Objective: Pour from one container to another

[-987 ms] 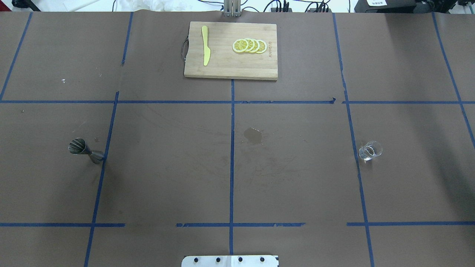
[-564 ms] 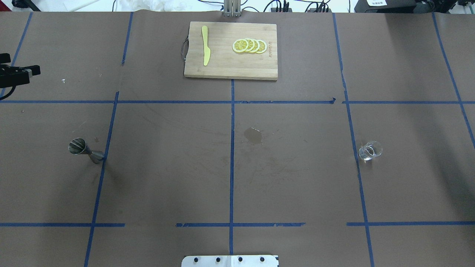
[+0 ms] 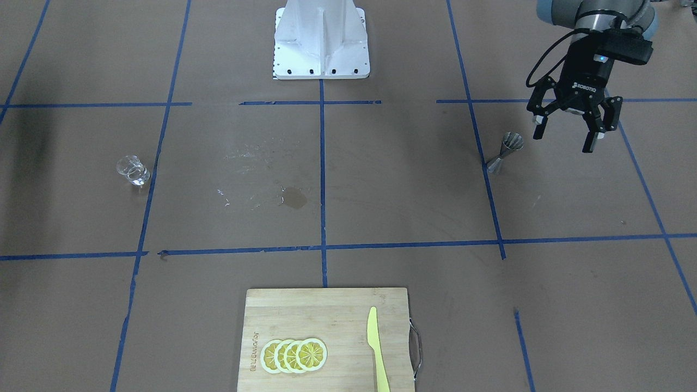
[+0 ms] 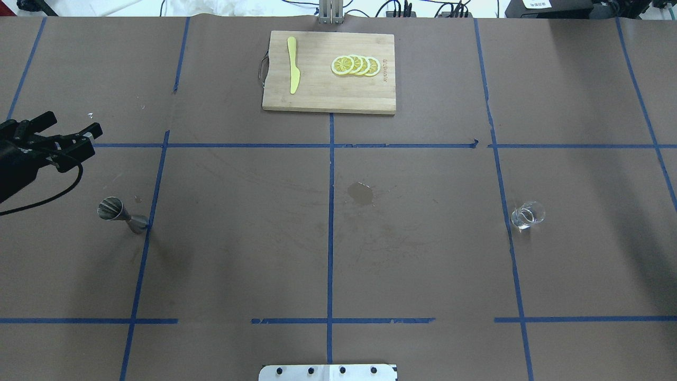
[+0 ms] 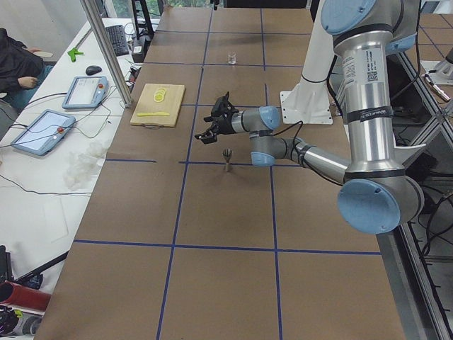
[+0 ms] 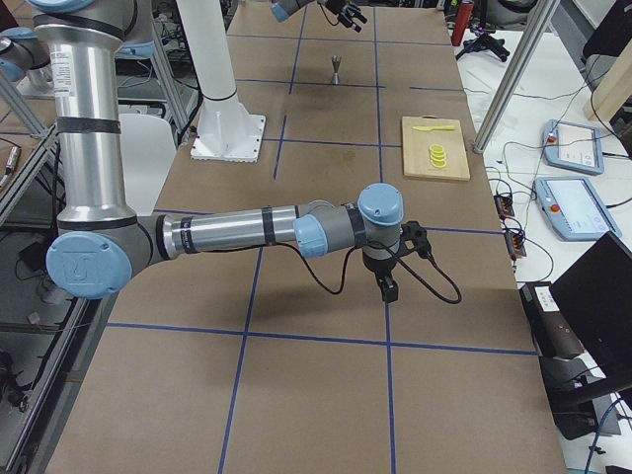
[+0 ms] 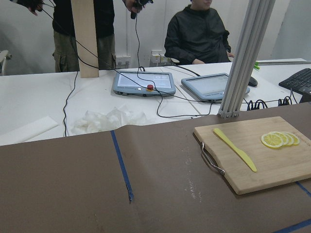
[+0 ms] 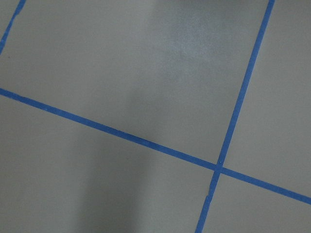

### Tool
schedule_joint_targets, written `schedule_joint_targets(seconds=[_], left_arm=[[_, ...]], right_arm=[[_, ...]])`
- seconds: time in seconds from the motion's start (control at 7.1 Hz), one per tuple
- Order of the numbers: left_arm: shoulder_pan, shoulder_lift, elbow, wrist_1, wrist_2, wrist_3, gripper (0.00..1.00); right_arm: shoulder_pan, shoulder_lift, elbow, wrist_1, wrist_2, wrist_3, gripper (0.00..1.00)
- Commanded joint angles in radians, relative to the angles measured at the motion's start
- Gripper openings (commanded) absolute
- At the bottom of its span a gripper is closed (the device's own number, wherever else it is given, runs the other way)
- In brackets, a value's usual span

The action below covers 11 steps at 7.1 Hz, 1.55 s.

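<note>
And the left pincer has swung further in from the 9 o'clock edge of the table since a moment ago. Fingers spread wide, empty, it hovers at about 11 o'clock of the jigger. The jigger stands upright at the overhead view's 9 o'clock. The glass cup waits well apart at 3 o'clock, untouched. The right pincer hangs low over bare table; it is spread wide open. This looks like the reach for the jigger. To do it well, I'd say straddle the narrow waist squarely, not the flared cone, and squeeze gently so it stays upright. A finger clipping the rim could topple it.
</note>
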Motion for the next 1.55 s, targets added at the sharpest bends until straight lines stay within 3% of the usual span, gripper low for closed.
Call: schedule_joint_targets(seconds=[0.0, 0.28, 0.42, 0.7, 1.41], left_arm=[[0.163, 0.016, 0.007, -0.006, 0.257, -0.008, 1.0], [0.269, 0.016, 0.073, -0.038, 0.372, -0.09, 1.0], [0.305, 0.016, 0.146, -0.135, 0.434, -0.098, 1.0], [0.345, 0.014, 0.211, -0.239, 0.463, -0.116, 1.0], [0.437, 0.004, 0.294, -0.237, 0.578, -0.109, 1.0]], right_arm=[[0.0, -0.001, -0.001, 0.0, 0.0, 0.0, 1.0], [0.0, -0.001, -0.003, 0.0, 0.0, 0.0, 1.0], [0.0, -0.001, -0.003, 0.0, 0.0, 0.0, 1.0], [0.0, 0.001, -0.001, 0.0, 0.0, 0.0, 1.0], [0.002, -0.002, -0.001, 0.0, 0.0, 0.0, 1.0]])
